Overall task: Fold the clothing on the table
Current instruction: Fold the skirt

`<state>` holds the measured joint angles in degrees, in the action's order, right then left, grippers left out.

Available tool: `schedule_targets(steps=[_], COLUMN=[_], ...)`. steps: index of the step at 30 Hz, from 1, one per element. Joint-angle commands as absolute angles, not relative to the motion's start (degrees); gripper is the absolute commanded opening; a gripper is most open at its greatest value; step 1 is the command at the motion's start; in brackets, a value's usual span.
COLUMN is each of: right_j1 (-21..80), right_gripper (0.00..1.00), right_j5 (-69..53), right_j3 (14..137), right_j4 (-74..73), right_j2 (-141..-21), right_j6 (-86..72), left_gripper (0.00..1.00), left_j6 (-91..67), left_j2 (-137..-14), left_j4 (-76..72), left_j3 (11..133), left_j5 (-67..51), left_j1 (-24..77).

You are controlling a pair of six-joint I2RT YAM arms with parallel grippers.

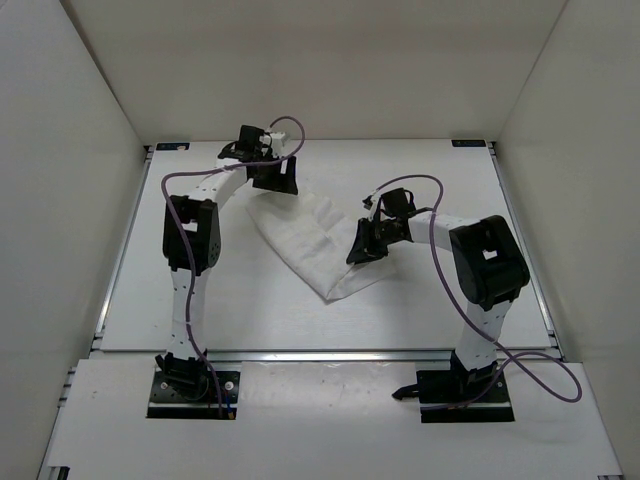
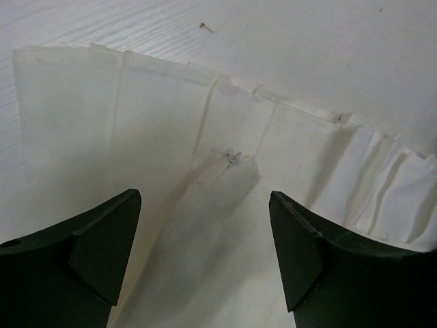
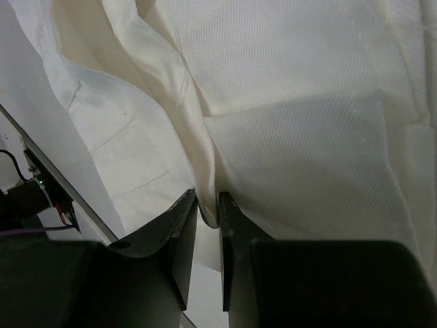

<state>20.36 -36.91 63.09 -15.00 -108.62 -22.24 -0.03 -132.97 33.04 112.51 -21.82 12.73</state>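
So the clothing (image 1: 300,238) lies as a rumpled diagonal strip in the middle of the bench (image 1: 240,305), running from up near the far side down to a point closer to the arms. It's already narrowed into a band, so I'd guess we're somewhere mid-fold, not at the start.

The right gripper (image 3: 207,202) is pinched on a raised ridge of the fabric along the strip's right edge; you can see cloth squeezed between the two fingers in its wrist view. My read is that it holds that edge so it can lift it and carry it over.

The left gripper (image 2: 205,198) is spread wide with nothing between its fingers, hanging over the far end of the strip, just inside the seamed edge. There's bunched, pleated cloth off to one side. It's probably parked there to drop down and pin or grab that end.

The fabric looks thin and floppy, so one pinch could easily drag the whole strip.
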Motion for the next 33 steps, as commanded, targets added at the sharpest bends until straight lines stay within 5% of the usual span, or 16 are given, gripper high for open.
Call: schedule_targets(steps=[1, 6, 11, 13, 22, 33], right_j1=[20.31, 20.3, 20.13, 20.13, 13.46, 8.44], right_gripper=[0.17, 0.16, 0.0, 0.0, 0.0, 0.0], right_j5=[-38.05, -38.85, -40.78, -40.61, -38.68, -36.65], right_j3=[65.39, 65.39, 66.71, 66.8, 67.76, 64.34], right_j4=[-15.29, -15.11, -16.08, -17.48, -25.3, -33.39], right_j2=[-108.81, -108.99, -109.86, -109.25, -101.17, -85.8], right_j6=[-21.01, -20.75, -20.22, -19.51, -13.28, -8.61], left_gripper=[0.86, 0.69, 0.12, 0.0, 0.0, 0.0], left_j6=[3.78, 4.49, 3.61, 2.73, -8.15, -18.45], left_j2=[-132.63, -134.56, -134.56, -132.81, -115.51, -75.89], left_j4=[34.19, 34.54, 34.2, 32.96, 19.44, 3.53], left_j3=[115.22, 117.06, 116.2, 114.53, 89.23, 48.72], left_j5=[-22.85, -23.73, -23.82, -23.47, -26.27, -18.81], left_j1=[14.06, 14.68, 14.94, 14.85, 10.73, 13.18])
